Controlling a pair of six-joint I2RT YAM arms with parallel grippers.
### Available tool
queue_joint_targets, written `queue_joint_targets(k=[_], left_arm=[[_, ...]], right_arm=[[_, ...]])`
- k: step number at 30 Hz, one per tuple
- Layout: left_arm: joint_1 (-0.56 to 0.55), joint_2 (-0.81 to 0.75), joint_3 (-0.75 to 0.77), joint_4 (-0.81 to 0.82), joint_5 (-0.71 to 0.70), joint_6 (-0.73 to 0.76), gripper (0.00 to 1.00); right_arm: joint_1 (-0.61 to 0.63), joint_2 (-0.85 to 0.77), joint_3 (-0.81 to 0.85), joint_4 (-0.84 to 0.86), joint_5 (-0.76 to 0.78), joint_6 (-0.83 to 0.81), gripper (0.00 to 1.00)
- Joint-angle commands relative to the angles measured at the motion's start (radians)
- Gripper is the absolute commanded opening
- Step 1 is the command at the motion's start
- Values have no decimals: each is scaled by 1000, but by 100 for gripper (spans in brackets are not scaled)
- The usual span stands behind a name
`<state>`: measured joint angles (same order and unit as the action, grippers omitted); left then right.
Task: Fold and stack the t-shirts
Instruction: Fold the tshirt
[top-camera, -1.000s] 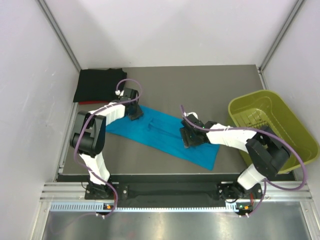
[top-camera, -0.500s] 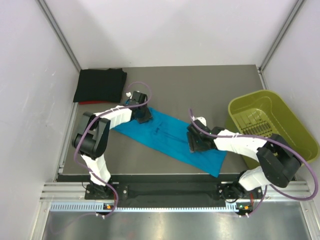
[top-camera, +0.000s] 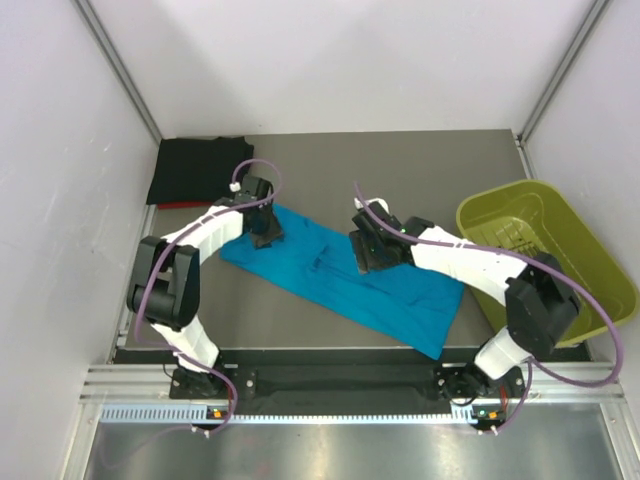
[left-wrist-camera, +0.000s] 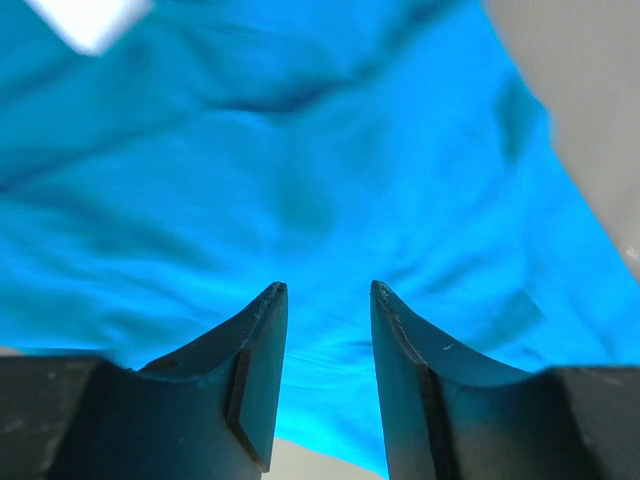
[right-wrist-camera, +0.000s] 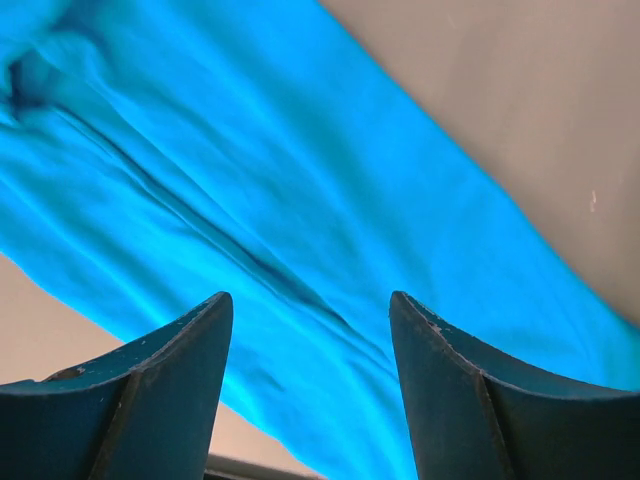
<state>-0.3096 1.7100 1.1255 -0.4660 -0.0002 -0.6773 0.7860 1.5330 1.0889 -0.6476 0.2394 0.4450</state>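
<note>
Teal-blue t-shirt (top-camera: 340, 285) lies spread in a long band across the middle of the table (top-camera: 420, 170), running from about 10 o'clock down to about 5 o'clock in the overhead view.

The left gripper (left-wrist-camera: 325, 290) hovers low over the shirt's 10 o'clock end. Its two dark fingers stand apart, with only blue cloth showing through the gap and nothing pinched between them. A white neck label (left-wrist-camera: 90, 18) shows blurred at the top left of the left wrist view.

The right gripper (right-wrist-camera: 310, 298) is over the upper edge of the band, near the table's centre. Its fingers are spread wider and are likewise empty, with cloth below and bare grey table beyond.

Outward from the left gripper, at the table's 10 o'clock corner, a black t-shirt (top-camera: 195, 168) sits folded into a flat rectangle. A thin edge of a red t-shirt (top-camera: 185, 205) peeks out under its near side.

At 3 o'clock a yellow-green bin (top-camera: 470, 215) stands at the table's edge, right beside the teal shirt.

Purple cables (top-camera: 258, 166) loop from both wrists above the cloth.

The teal cloth is soft and matte, with shallow wrinkles and one long crease along its length. The table is smooth grey, and the bin is hard plastic with rounded corners and a ribbed floor. White walls (top-camera: 350, 60) close in the back and sides.
</note>
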Motion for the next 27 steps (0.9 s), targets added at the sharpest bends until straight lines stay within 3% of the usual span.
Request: queue_joint_targets(k=[1, 5, 17, 27], left_arm=[[18, 8, 17, -80, -50, 24, 44], [20, 65, 39, -39, -64, -11, 44], [23, 393, 388, -134, -126, 8, 44], [21, 623, 690, -134, -32, 51, 44]], right_arm=[[19, 64, 77, -11, -8, -63, 65], [22, 53, 97, -4, -5, -86, 65], [10, -39, 88, 31, 46, -89, 66], [-65, -37, 129, 40, 72, -100, 66]])
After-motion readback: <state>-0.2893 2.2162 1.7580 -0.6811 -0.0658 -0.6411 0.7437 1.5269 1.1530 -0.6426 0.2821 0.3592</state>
